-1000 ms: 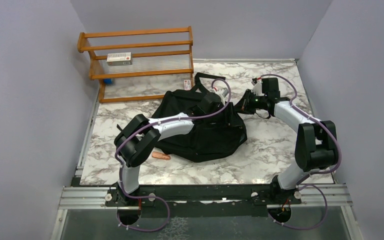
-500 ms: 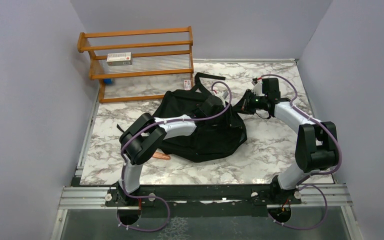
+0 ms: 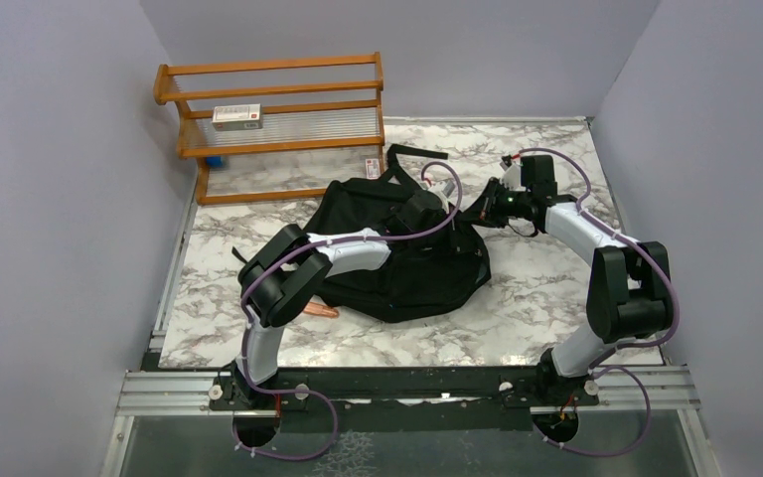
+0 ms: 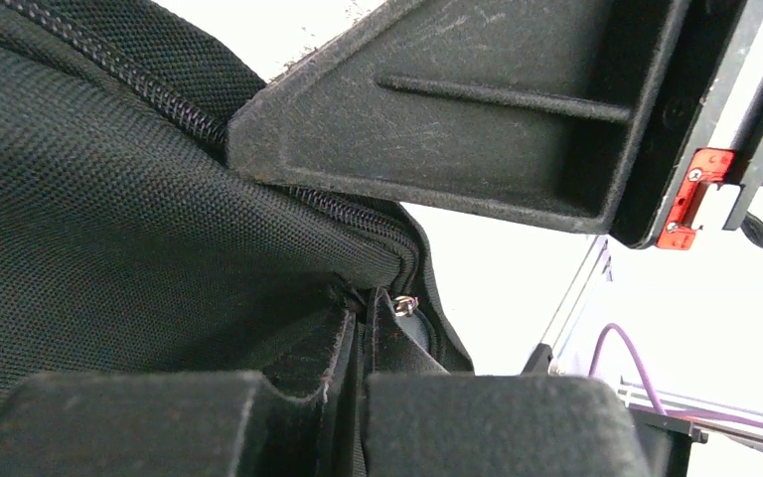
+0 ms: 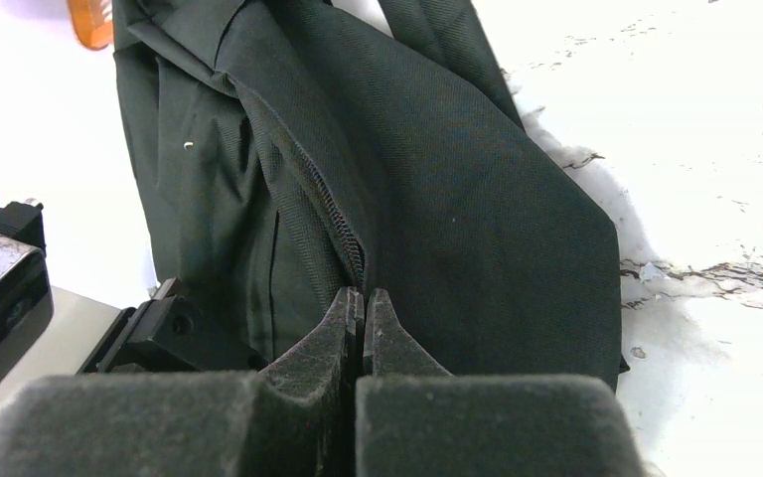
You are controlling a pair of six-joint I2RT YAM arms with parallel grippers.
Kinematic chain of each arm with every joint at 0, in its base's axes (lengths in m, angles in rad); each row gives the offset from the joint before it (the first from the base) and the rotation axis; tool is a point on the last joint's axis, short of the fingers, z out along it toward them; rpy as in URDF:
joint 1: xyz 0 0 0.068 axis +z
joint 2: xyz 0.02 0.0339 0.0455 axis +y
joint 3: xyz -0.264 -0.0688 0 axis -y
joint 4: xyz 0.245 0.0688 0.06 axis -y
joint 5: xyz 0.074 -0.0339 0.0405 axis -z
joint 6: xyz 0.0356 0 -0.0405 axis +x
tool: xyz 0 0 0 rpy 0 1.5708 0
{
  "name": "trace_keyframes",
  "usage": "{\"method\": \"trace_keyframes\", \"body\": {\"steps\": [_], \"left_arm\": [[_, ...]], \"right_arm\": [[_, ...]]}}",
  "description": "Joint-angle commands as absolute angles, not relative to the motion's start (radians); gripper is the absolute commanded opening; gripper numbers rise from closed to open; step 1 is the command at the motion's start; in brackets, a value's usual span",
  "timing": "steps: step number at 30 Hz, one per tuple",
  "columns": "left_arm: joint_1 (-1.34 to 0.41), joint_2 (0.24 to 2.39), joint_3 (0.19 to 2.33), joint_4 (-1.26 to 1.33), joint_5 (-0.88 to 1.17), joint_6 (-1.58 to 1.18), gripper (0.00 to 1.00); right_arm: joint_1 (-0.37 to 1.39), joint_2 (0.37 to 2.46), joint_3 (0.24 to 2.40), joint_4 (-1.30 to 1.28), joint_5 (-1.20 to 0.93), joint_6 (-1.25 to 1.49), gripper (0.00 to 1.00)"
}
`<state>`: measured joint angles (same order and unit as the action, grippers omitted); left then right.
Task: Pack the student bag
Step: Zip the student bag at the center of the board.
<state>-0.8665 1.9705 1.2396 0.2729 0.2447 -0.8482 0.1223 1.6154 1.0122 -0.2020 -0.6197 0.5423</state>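
Observation:
The student bag (image 3: 397,263), a large black backpack, lies flat in the middle of the marble table. My left gripper (image 3: 425,211) reaches over its top end. In the left wrist view the left gripper (image 4: 363,303) is shut on a dark zipper tab, with a small metal ring (image 4: 404,304) just past the tips. My right gripper (image 3: 477,212) meets the bag's right upper edge. In the right wrist view the right gripper (image 5: 364,291) is shut on the bag fabric (image 5: 457,169) beside the zipper line (image 5: 338,224). The two grippers sit close together.
A wooden rack (image 3: 278,119) stands at the back left with a small box (image 3: 236,116) on its shelf. A small card (image 3: 373,167) lies by the rack's foot. An orange object (image 3: 320,309) lies near the bag's front left edge.
The left gripper's jaws have closed on the zipper tab. The left arm has stayed in place over the bag. The right arm has stayed put.

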Motion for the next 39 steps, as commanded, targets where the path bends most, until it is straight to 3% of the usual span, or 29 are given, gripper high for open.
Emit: {"method": "trace_keyframes", "body": {"steps": [1, 17, 28, 39], "left_arm": [[-0.874, 1.939, 1.239, 0.322, 0.275, -0.795, 0.0], [-0.931, 1.805, 1.169, 0.36, 0.533, -0.495, 0.0], [-0.948, 1.749, 1.177, 0.055, 0.507, -0.229, 0.0], [-0.977, 1.659, 1.068, -0.041, 0.522, -0.202, 0.0]], "right_arm": [[0.117, 1.591, 1.006, -0.18, -0.634, 0.55, 0.0], [0.11, 1.662, 1.125, -0.173, -0.546, 0.555, 0.0], [0.092, 1.694, 1.161, -0.174, -0.549, 0.555, 0.0], [0.055, 1.724, 1.187, -0.162, -0.551, 0.559, 0.0]]}}
